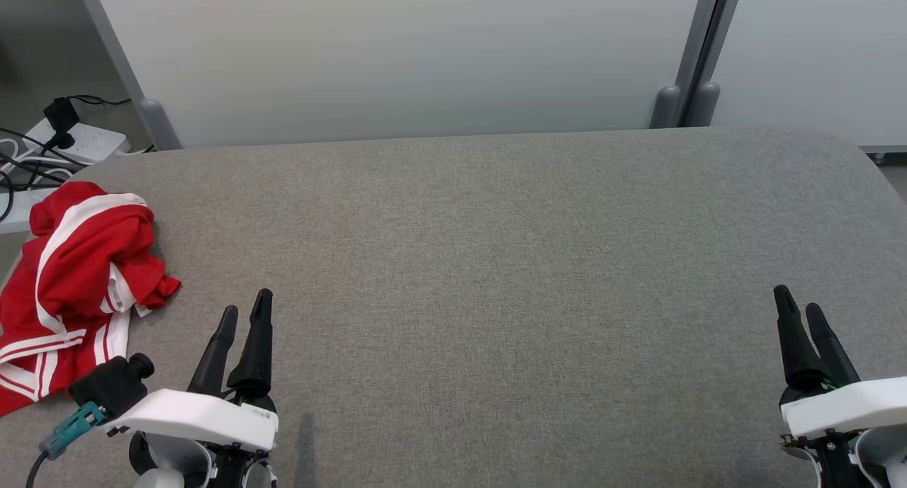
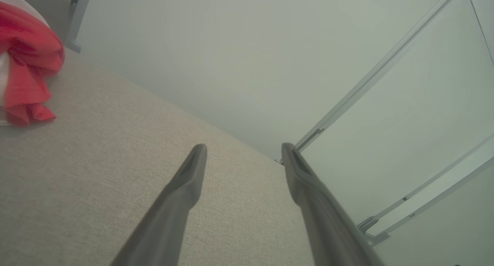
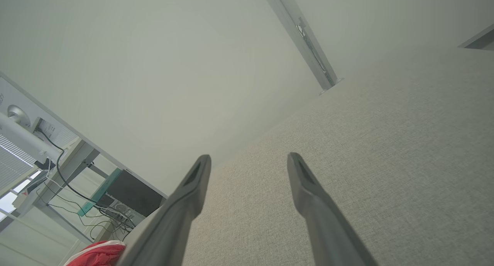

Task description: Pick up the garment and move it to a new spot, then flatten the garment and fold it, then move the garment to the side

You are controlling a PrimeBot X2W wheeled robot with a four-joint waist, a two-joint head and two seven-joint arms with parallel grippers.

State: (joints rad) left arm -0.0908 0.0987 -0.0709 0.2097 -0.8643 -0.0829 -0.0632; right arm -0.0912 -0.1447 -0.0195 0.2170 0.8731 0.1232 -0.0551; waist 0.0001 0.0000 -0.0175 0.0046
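hovering with my left gripper point(image 1: 246, 302) and right gripper point(image 1: 797, 298) both spread wide and empty. the red garment point(image 1: 78, 282) looks soft, light and floppy; i'd pinch a raised fold.

One red garment point(image 1: 71, 275) on one bench point(image 1: 496, 261); two claws, left claw point(image 1: 246, 307) and right claw point(image 1: 797, 298); one power strip point(image 1: 81, 139).

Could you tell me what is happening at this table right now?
A two-armed robot is set up to move and fold a red garment with white stripes, which lies crumpled at the left edge of the grey fabric-covered table. Nothing is being handled yet: the left gripper is open just beside the garment, apart from it, and the right gripper is open over the far right side.
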